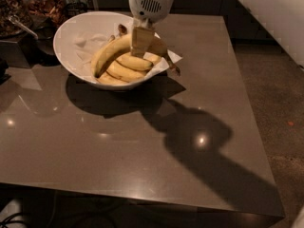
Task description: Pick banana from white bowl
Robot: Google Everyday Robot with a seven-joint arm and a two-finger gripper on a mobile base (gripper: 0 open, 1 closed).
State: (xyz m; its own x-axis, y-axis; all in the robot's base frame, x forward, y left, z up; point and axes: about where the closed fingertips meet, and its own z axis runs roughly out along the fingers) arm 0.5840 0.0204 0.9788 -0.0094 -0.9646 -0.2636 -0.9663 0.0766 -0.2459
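The white bowl (pixel 65 56) stands at the back left of the table, lined with crumpled white paper (pixel 88 41). The banana (pixel 110 52), long and strongly curved, lies across the top of the shorter bananas (pixel 128 63) in the bowl. My gripper (pixel 141 42) comes down from above onto the middle of the banana. A tan finger (pixel 141 38) shows in front of the banana, and the fingers are shut on it. A dark end (pixel 175 70) pokes out past the bowl's right rim.
The bowl stands on a brown glossy table (pixel 142 151). Glass jars with dark contents (pixel 45 4) and a dark box (pixel 19 51) stand at the back left, close to the bowl. The table's right edge drops to the floor (pixel 280 80).
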